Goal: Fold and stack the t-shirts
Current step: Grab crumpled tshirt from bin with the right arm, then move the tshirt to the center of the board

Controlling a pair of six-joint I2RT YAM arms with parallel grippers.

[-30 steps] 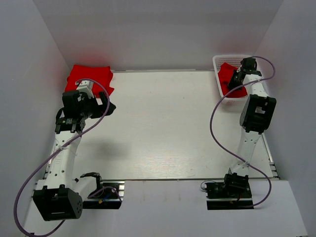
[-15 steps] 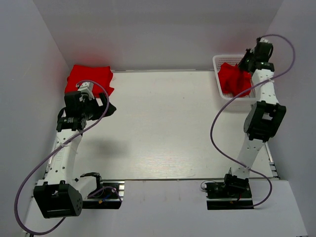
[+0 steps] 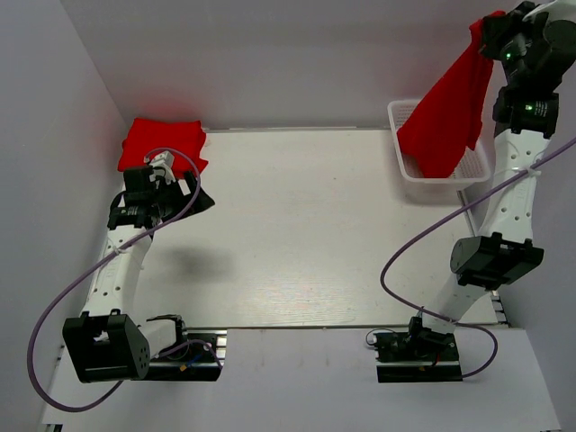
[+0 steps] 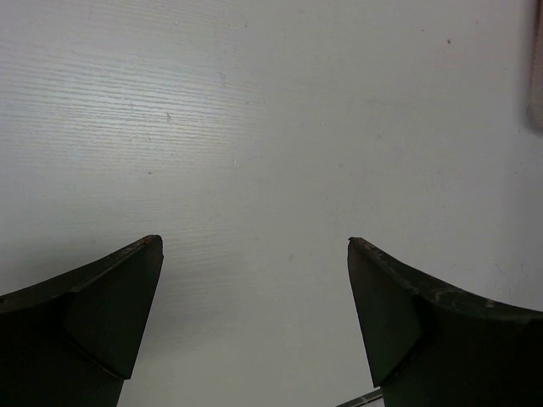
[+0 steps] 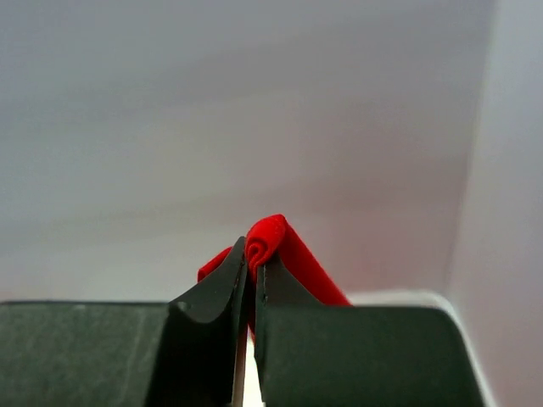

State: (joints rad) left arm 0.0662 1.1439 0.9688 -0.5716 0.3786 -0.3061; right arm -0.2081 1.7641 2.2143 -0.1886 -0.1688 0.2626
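Note:
My right gripper (image 3: 490, 25) is raised high at the back right and is shut on a bright red t-shirt (image 3: 447, 112). The shirt hangs down from it, its lower end over the white mesh basket (image 3: 405, 165). In the right wrist view a rolled edge of the red t-shirt (image 5: 273, 237) is pinched between the closed fingers of my right gripper (image 5: 253, 259). A folded red t-shirt (image 3: 162, 140) lies at the back left corner of the table. My left gripper (image 3: 191, 194) is open and empty just in front of it, over bare tabletop (image 4: 280, 144).
White walls close in the table on the left, back and right. The basket stands against the right wall at the back. Both arm bases and purple cables sit along the near edge.
My right gripper has risen from the basket to high up, pulling the red t-shirt out so it hangs. The left arm has shifted slightly.

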